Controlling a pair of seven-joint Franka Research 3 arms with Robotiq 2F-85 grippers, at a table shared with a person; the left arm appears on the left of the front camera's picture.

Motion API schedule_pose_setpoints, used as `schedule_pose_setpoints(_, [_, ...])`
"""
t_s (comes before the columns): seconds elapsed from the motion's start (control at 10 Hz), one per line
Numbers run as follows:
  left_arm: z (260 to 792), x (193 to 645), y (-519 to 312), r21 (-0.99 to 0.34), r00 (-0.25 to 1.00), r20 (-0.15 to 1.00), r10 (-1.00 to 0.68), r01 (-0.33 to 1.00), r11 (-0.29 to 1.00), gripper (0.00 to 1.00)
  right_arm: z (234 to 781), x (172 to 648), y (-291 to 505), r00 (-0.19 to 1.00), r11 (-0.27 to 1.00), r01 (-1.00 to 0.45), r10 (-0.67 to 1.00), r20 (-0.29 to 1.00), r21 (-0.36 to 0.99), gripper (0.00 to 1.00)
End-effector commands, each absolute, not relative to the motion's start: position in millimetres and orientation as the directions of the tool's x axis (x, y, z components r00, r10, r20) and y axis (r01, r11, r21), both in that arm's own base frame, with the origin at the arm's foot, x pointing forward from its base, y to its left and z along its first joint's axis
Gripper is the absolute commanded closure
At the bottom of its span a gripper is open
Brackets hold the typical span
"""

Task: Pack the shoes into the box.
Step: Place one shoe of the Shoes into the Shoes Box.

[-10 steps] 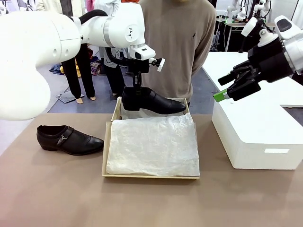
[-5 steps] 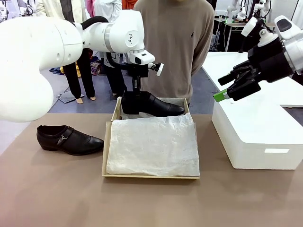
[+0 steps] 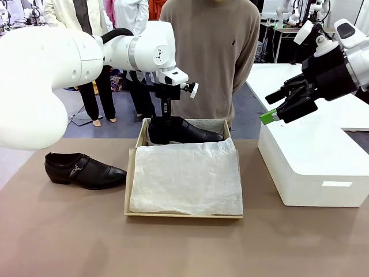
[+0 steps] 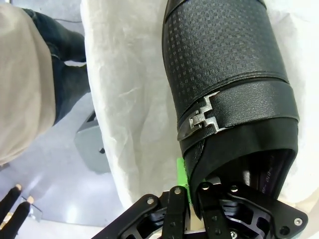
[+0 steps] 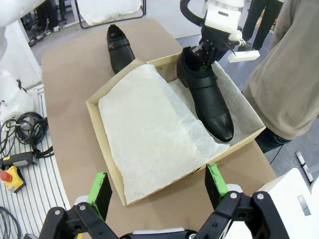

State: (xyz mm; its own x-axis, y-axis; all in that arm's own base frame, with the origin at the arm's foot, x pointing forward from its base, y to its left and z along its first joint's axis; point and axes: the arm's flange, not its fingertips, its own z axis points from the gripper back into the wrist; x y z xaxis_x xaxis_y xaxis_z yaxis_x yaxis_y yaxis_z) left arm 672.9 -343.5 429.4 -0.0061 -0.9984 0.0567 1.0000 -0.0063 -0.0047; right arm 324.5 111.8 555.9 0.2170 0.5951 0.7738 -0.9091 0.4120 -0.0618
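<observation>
Nearest us on the table (image 3: 69, 231) sits the box (image 3: 184, 216), open. Most of its floor is covered by a loose sheet of white tissue paper (image 3: 184, 176) that reaches from the near wall almost to the far one. Left of the box and apart from it, the loose shoe (image 3: 83, 170) lies on the tabletop, toe to the right. At the right, the right gripper (image 3: 274, 108) hangs above the white box (image 3: 311, 167), its fingers spread wide with nothing between them.

In the far strip of the box lies the held shoe (image 3: 184, 130), along the far wall, toe to the right. The left gripper (image 3: 165, 117) comes down on its heel end, pinched on the collar with one finger inside the opening and one outside. We cannot tell whether the sole is fully seated.

We judge the step to be the setting-down. We would ease down until the sole bears and keep the shoe snug to the far wall, to leave room for its mate. Then we would part the fingers a little and rise straight up, lest the collar snag. A person (image 3: 213, 57) stands just beyond the box.
</observation>
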Motion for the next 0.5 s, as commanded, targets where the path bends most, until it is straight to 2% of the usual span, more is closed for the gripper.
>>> schedule_pose_setpoints(0.0, [425, 669, -337, 0.040, 0.001, 0.055, -0.998, 0.999, 0.004, 1.00, 555, 328, 112, 0.191, 0.391, -0.918, 0.588, 0.786, -0.069, 0.00])
schedule_pose_setpoints(0.4, [409, 668, -335, 0.021, -0.004, 0.065, -0.998, 1.000, -0.003, 1.00, 555, 328, 112, 0.191, 0.391, -0.918, 0.588, 0.786, -0.069, 0.00])
